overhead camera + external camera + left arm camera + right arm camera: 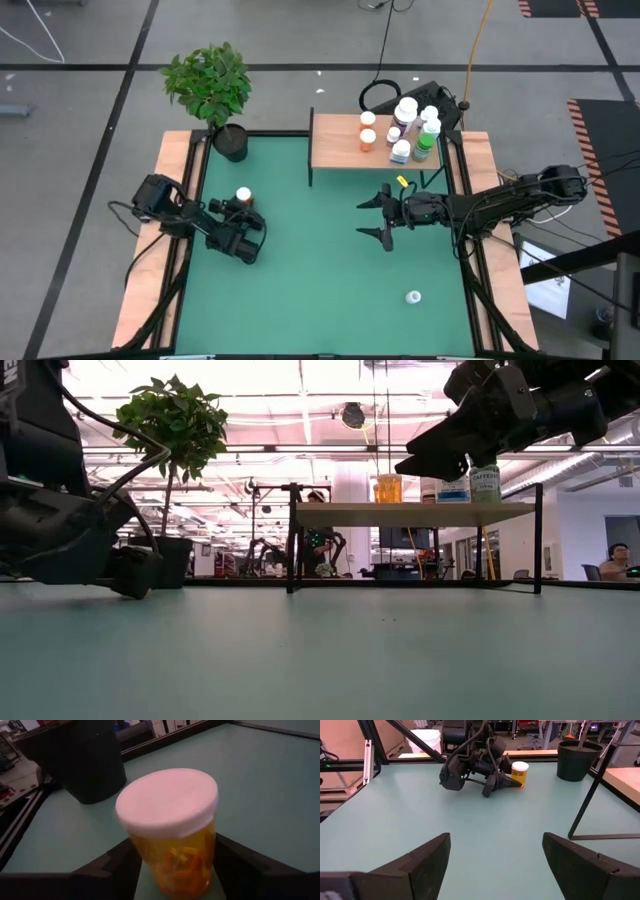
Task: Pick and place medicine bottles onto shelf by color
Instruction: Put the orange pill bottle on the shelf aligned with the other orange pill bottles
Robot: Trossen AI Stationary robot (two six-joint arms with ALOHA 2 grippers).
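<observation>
The left hand [243, 207] sits low on the green desk [320, 290], its 2 dark fingers [117, 865] on either side of a small amber-orange plastic pill bottle with a white cap [170, 827]; whether they press its sides I cannot tell. Orange capsules show through the bottle's wall. It stands upright just beside the black pot of a leafy green plant [228, 140].

The right hand [378, 215] hangs above the desk with fingers spread wide and nothing between them, just in front of the flat light-wood shelf on thin black legs [335, 150]. On the shelf's right part stand about 7 bottles [405, 130] close together: amber, white, dark and green. 1 more white-capped bottle [413, 297] sits alone on the desk, well apart
</observation>
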